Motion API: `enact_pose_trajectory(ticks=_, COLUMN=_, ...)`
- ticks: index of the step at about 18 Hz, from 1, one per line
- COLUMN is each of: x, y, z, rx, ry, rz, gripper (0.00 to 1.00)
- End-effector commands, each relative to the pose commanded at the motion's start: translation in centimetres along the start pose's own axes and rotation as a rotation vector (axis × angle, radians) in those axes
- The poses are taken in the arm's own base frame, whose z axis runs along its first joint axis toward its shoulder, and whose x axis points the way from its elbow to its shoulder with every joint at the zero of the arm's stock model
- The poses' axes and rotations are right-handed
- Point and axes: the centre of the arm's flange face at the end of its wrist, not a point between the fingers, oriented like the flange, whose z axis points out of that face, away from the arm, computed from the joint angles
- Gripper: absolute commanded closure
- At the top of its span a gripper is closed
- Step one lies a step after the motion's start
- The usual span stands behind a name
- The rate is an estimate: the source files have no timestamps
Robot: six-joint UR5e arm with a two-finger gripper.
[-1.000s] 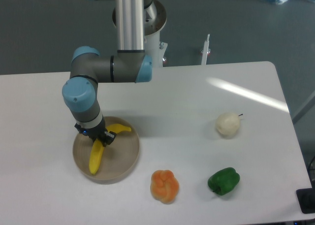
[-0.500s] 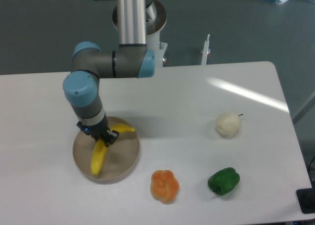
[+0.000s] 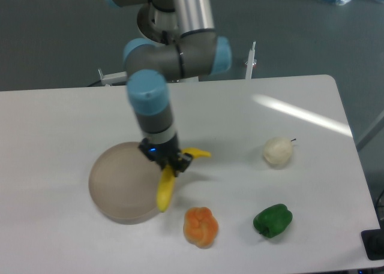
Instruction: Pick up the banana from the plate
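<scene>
My gripper (image 3: 169,162) is shut on the yellow banana (image 3: 165,190) near its middle and holds it over the right rim of the tan plate (image 3: 120,181). One end of the banana points right past the fingers, the other hangs down toward the front over the plate's edge. The plate itself holds nothing. The arm reaches down from the back of the table.
An orange pepper (image 3: 200,226) lies just in front and right of the banana's lower end. A green pepper (image 3: 272,220) sits at the front right. A whitish round vegetable (image 3: 278,151) lies to the right.
The gripper has moved right with the banana, from the middle of the plate to its right rim, and the banana no longer lies on the plate.
</scene>
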Motion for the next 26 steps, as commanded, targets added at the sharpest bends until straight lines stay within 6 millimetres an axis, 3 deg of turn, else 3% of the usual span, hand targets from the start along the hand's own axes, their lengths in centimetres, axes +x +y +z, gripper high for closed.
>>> enact_pose_trajectory(ticks=8, x=-7.6, y=6.2, z=-1.1, rx=-0.022, ry=-0.019, rz=0.059, gripper=0.69)
enact_pose_trajectory(ticks=12, x=-9.8, y=7.4, z=-1.8, rx=-0.013, ry=-0.037, rz=0.068, gripper=0.69)
enact_pose_trajectory(ticks=26, x=-11.3, y=7.6, z=-2.6, rx=-0.002, ry=-0.054, rz=0.059, gripper=0.69)
